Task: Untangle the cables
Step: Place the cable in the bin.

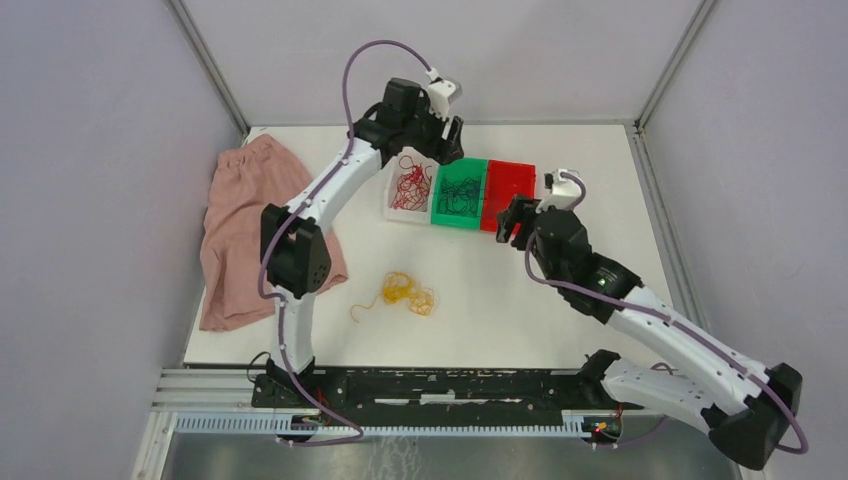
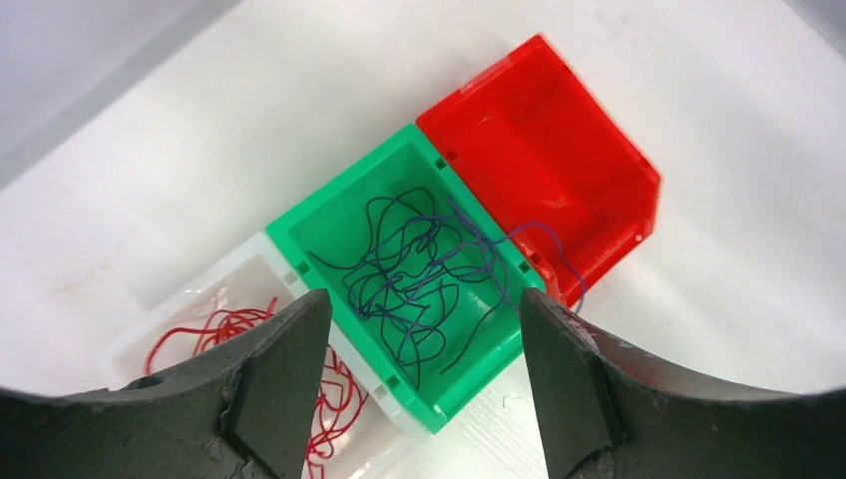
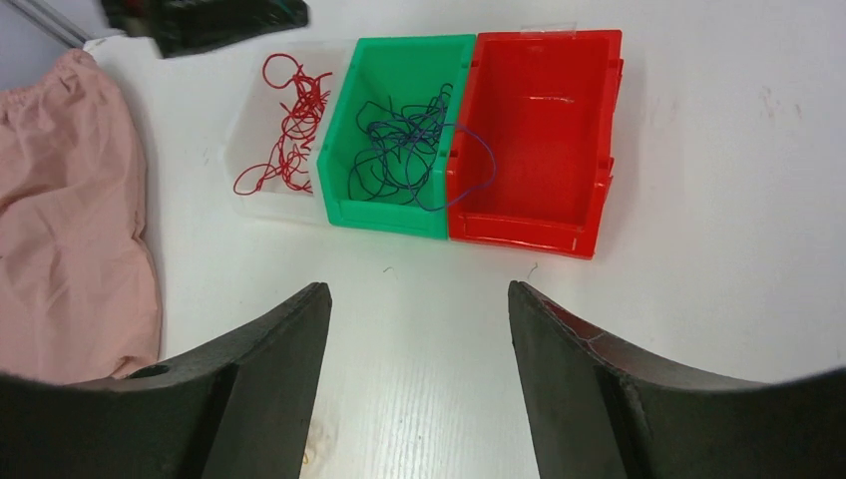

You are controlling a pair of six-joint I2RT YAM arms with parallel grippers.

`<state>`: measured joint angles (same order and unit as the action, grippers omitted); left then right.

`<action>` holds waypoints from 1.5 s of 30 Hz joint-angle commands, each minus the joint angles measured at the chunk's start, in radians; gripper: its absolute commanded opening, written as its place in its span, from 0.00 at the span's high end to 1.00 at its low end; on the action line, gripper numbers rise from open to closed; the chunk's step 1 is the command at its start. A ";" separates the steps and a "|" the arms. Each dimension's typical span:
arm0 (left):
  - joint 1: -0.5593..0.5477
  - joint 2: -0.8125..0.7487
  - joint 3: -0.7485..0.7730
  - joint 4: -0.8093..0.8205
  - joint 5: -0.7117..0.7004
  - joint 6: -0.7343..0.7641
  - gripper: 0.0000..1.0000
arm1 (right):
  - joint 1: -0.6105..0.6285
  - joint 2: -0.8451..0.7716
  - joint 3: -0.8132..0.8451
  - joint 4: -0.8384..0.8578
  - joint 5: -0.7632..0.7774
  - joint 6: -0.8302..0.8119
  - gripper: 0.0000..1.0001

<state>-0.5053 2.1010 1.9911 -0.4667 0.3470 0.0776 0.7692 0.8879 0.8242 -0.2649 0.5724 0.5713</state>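
Red cables (image 1: 408,184) lie in a clear bin (image 1: 392,207); they also show in the left wrist view (image 2: 239,329) and right wrist view (image 3: 284,130). Dark blue cables (image 1: 460,190) fill the green bin (image 1: 459,221); one strand hangs over into the red bin (image 1: 508,195), seen in the left wrist view (image 2: 419,269) and right wrist view (image 3: 409,150). Yellow-orange cables (image 1: 405,293) lie loose on the table. My left gripper (image 1: 447,140) hovers open and empty above the bins (image 2: 419,309). My right gripper (image 1: 512,222) is open and empty before the red bin (image 3: 417,299).
A pink cloth (image 1: 245,225) lies at the table's left side, also in the right wrist view (image 3: 70,200). The three bins stand side by side at the back centre. Grey walls close in the white table (image 1: 480,320).
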 commanded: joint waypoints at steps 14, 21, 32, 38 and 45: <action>0.410 -0.389 0.035 -0.393 0.258 -0.090 0.01 | -0.375 0.644 0.247 0.187 -0.533 0.303 0.24; 0.528 -0.457 -0.069 -0.390 0.296 -0.046 0.01 | -0.412 0.775 0.324 0.229 -0.615 0.386 0.29; 0.539 -0.553 -0.233 -0.326 0.269 0.006 0.01 | -0.412 0.834 0.266 0.271 -0.567 0.524 0.37; 0.539 -0.549 -0.241 -0.339 0.282 0.016 0.01 | -0.413 0.798 0.213 0.269 -0.514 0.529 0.36; 0.541 -0.554 -0.258 -0.328 0.308 -0.001 0.01 | -0.412 0.767 0.206 0.281 -0.473 0.467 0.36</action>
<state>0.0315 1.5810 1.7439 -0.8337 0.6136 0.0498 0.3576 1.7203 1.0149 -0.0113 0.0429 1.0836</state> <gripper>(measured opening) 0.991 0.639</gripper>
